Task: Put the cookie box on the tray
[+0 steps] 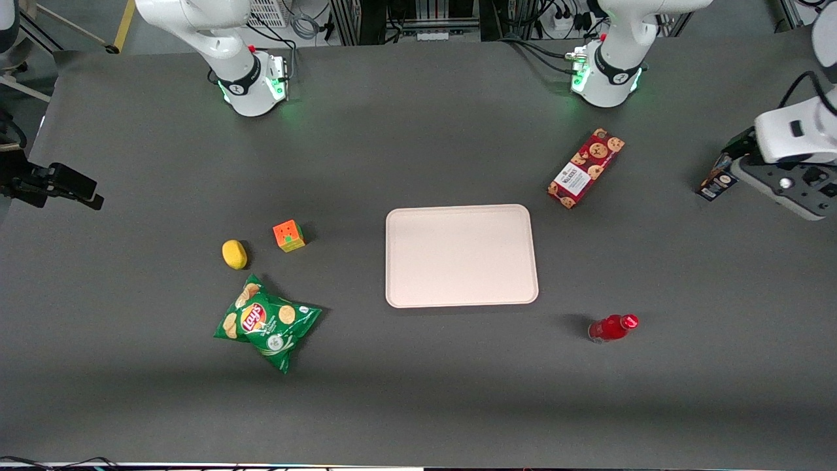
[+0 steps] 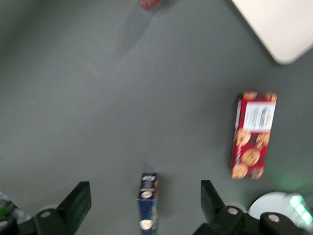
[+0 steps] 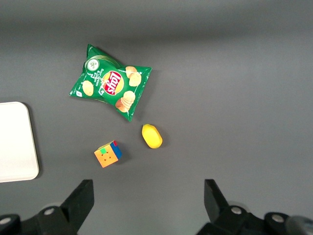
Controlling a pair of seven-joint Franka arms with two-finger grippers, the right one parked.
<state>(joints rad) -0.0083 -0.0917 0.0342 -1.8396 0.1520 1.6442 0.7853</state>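
Note:
The cookie box (image 1: 716, 178), a small narrow dark blue carton with round white marks, stands on the table toward the working arm's end. In the left wrist view the cookie box (image 2: 148, 200) sits in the gap between the two black fingers (image 2: 78, 201), touching neither. My left gripper (image 1: 729, 163) hangs over the box and is open wide; in its own wrist view the gripper (image 2: 145, 199) shows both fingers well apart. The cream-pink tray (image 1: 461, 255) lies flat mid-table with nothing on it, and one corner of the tray (image 2: 279, 24) shows in the wrist view.
A longer red cookie carton (image 1: 586, 168) (image 2: 253, 134) lies between the tray and the cookie box. A red bottle (image 1: 613, 327) lies nearer the front camera. A chips bag (image 1: 267, 322), a lemon (image 1: 234, 254) and a colour cube (image 1: 289, 235) lie toward the parked arm's end.

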